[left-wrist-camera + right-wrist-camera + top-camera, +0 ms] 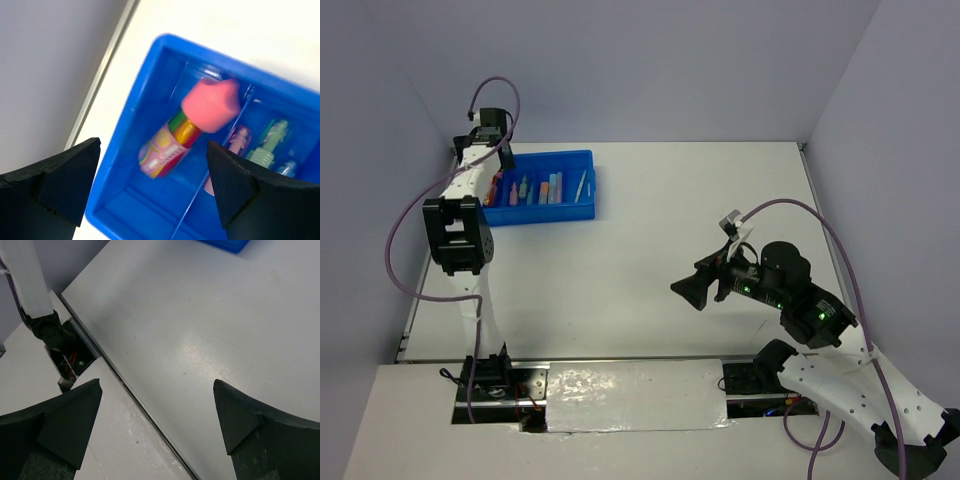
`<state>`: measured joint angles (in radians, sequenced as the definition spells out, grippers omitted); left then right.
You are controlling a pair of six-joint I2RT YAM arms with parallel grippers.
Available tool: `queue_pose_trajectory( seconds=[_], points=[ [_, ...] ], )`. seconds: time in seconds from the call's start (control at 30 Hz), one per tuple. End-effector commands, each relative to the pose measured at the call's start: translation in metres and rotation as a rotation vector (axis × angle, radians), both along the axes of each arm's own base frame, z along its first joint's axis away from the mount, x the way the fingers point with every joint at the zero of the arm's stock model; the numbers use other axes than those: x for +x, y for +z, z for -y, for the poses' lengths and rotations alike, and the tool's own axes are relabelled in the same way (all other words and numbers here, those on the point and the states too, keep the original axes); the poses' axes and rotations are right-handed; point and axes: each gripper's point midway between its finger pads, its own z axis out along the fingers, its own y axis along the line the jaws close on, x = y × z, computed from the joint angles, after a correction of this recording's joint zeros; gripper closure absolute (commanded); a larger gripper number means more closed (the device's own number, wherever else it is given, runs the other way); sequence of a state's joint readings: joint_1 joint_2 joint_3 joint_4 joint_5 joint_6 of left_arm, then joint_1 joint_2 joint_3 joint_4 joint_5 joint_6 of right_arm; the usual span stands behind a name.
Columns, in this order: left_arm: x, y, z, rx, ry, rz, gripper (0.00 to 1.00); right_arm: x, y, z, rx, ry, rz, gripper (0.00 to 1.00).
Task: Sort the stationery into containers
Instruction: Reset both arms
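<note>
The left arm [460,235] reaches far forward, and the left hand [503,162] points down, fingers spread wide and empty. The right arm [810,315] is held high, the right hand [692,290] facing left, likewise spread and empty.

1 blue tray [545,213], 1 pink-capped cylinder [190,130], 1 thin pale pen [581,185], about 5 short coloured sticks [557,187], exact stick count unclear
</note>
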<state>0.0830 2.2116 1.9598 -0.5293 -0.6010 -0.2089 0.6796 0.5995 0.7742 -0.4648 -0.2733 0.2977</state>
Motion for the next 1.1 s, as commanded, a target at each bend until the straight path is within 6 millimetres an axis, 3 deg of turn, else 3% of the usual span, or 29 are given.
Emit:
queue_pose_trajectory(
  seconds=[0.0,0.13,0.27,0.3,0.33,0.37,0.4,0.43,0.47,0.5,0.53,0.57,0.6,0.63,0.67,0.7,0.73,0.77,0.83,0.9,1.07],
  points=[
    [0.000,0.070,-0.004,0.002,0.039,0.142,0.01,0.005,0.019,0.001,0.027,-0.017,0.054,0.00],
    [-0.012,0.131,0.000,-0.023,0.059,0.249,0.01,0.009,0.026,0.011,0.005,-0.071,0.074,0.00],
    [-0.037,0.201,0.013,-0.090,0.049,0.379,0.01,0.014,0.041,0.026,-0.020,-0.140,0.118,0.00],
    [-0.054,0.224,0.019,-0.115,0.036,0.410,0.01,0.016,0.053,0.030,-0.014,-0.164,0.136,0.00],
    [-0.064,0.238,0.025,-0.147,0.027,0.448,0.01,0.017,0.049,0.036,-0.043,-0.195,0.117,0.00],
    [-0.071,0.235,0.040,-0.206,-0.029,0.437,0.01,0.026,0.054,0.050,-0.063,-0.284,0.128,0.00],
    [-0.095,0.265,0.048,-0.228,-0.065,0.506,0.01,0.029,0.065,0.058,-0.066,-0.325,0.148,0.00],
    [-0.107,0.244,0.058,-0.274,-0.091,0.463,0.01,0.034,0.066,0.071,-0.101,-0.390,0.155,0.00],
    [-0.119,0.243,0.063,-0.289,-0.104,0.473,0.01,0.036,0.070,0.077,-0.112,-0.422,0.163,0.00],
    [-0.149,0.268,0.069,-0.290,-0.132,0.550,0.01,0.038,0.080,0.083,-0.113,-0.457,0.175,0.00],
    [-0.160,0.243,0.072,-0.300,-0.139,0.515,0.01,0.039,0.079,0.089,-0.138,-0.485,0.167,0.00],
    [-0.171,0.241,0.075,-0.305,-0.156,0.523,0.01,0.042,0.081,0.098,-0.156,-0.533,0.172,0.00],
    [-0.197,0.255,0.078,-0.296,-0.172,0.581,0.01,0.044,0.087,0.102,-0.168,-0.554,0.169,0.00],
    [-0.208,0.233,0.080,-0.302,-0.168,0.545,0.01,0.046,0.088,0.105,-0.178,-0.576,0.167,0.00],
    [-0.231,0.243,0.080,-0.301,-0.159,0.606,0.01,0.048,0.093,0.109,-0.192,-0.598,0.166,0.00],
    [-0.241,0.236,0.083,-0.311,-0.159,0.610,0.01,0.049,0.096,0.110,-0.196,-0.607,0.166,0.00],
    [-0.249,0.215,0.086,-0.327,-0.163,0.591,0.01,0.050,0.098,0.111,-0.202,-0.617,0.163,0.00],
    [-0.266,0.223,0.095,-0.349,-0.205,0.643,0.01,0.051,0.107,0.113,-0.191,-0.635,0.169,0.00],
    [-0.280,0.207,0.104,-0.385,-0.228,0.630,0.01,0.052,0.109,0.113,-0.199,-0.641,0.157,0.00],
    [-0.299,0.210,0.114,-0.408,-0.276,0.655,0.01,0.049,0.114,0.117,-0.186,-0.652,0.163,0.00],
    [-0.342,0.191,0.122,-0.399,-0.310,0.651,0.01,0.037,0.104,0.134,-0.166,-0.695,0.174,0.00]
  ],
)
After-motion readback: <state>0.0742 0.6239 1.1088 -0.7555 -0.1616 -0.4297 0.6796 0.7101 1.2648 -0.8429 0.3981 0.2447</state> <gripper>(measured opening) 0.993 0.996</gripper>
